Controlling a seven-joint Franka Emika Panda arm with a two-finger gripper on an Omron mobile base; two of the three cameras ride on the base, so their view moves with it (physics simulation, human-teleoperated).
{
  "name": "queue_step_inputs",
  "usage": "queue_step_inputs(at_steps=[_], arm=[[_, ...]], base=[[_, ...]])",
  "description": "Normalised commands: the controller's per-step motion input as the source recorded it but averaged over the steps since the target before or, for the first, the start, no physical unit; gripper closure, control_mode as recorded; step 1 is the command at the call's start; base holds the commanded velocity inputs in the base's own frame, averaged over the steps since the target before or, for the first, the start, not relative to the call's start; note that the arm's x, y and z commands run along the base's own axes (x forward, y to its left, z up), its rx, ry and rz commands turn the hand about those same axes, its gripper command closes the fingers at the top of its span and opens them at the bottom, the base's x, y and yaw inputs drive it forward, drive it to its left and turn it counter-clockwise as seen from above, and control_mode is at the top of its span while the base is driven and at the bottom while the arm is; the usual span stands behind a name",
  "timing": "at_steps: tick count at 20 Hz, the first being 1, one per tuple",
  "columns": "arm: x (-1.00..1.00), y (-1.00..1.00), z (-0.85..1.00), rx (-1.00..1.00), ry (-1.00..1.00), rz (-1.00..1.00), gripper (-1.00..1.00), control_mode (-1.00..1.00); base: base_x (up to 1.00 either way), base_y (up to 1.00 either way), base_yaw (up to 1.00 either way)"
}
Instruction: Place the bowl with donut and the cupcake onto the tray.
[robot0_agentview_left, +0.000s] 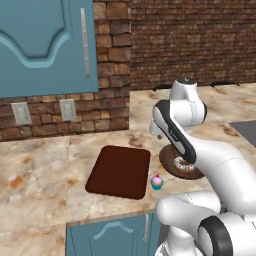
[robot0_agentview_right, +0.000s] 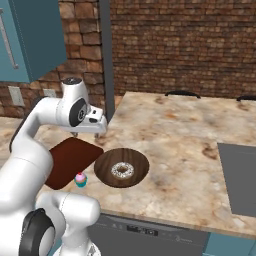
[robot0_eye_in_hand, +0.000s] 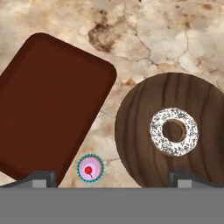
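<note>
The bowl sits on the marble desk with the donut lying inside it, a little off centre. The tray lies flat just beside the bowl, apart from it, with nothing on it. The cupcake stands upright on the desk in the gap between them, near the tray's corner. The fingers hang above the desk over this gap, spread wide apart and holding nothing.
</note>
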Motion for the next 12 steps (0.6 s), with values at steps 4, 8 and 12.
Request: queue_step_inputs(at_steps=[4,8,12], arm=[[0.0,-0.08,-0.24,0.0,0.02,0.0,-1.0,-1.0],[0.0,-0.07,-0.25,0.0,0.02,0.0,-1.0,-1.0],[0.0,-0.03,-0.23,0.0,0.03,0.0,-1.0,-1.0]], base=[[0.0,0.0,0.0],[0.0,0.0,0.0],[0.0,0.0,0.0]])
